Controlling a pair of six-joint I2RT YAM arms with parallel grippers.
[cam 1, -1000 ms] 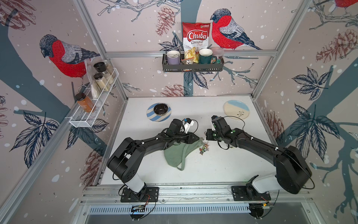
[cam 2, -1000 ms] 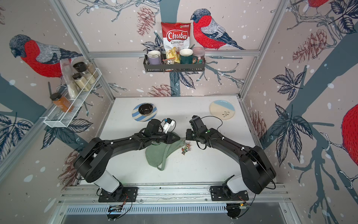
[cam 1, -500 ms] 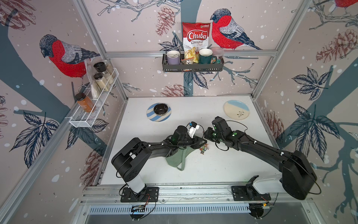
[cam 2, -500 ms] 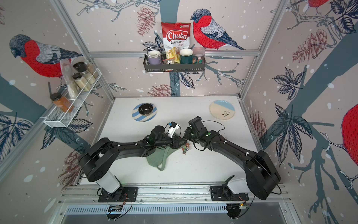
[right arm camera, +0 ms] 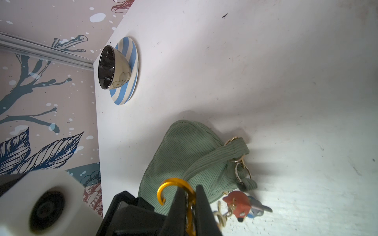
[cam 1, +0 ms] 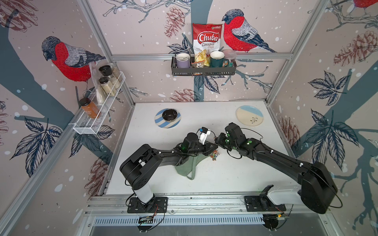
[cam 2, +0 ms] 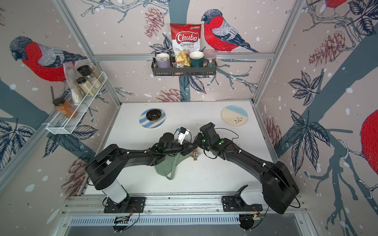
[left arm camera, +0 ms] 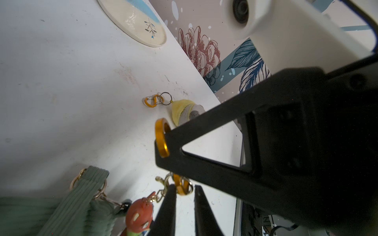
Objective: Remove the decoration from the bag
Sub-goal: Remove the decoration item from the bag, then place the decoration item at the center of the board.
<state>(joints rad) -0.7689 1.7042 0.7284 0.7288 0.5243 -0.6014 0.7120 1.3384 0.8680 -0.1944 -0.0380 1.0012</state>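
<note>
Two black robot arms meet over the middle of a white table (cam 1: 225,179). A sage-green corduroy shoulder bag (cam 1: 185,169) lies crumpled on the table, partly under the left arm, with its strap end and gold rings (right arm camera: 241,169) pointing toward the grippers. Just beside that end lies a small orange fox charm (right arm camera: 237,203) on a gold clasp; whether it is attached to the bag's rings cannot be told. The right gripper (right arm camera: 189,191) is closed tight on an orange carabiner (right arm camera: 171,180), whose hook curls out past its fingers. The left gripper (left arm camera: 185,189) has its fingers narrowly apart on either side of the carabiner's other end; whether they pinch it is unclear. A yellow plush charm (left arm camera: 184,111) with its own clip lies apart on the table. The bag looks light, soft and limp, so it would likely drag along if the charm is tugged; the ribbed strap end by the rings seems the firmest place to pin it. The metal clips are small, hard and probably slippery, calling for a grip square across the carabiner's flat side.
</note>
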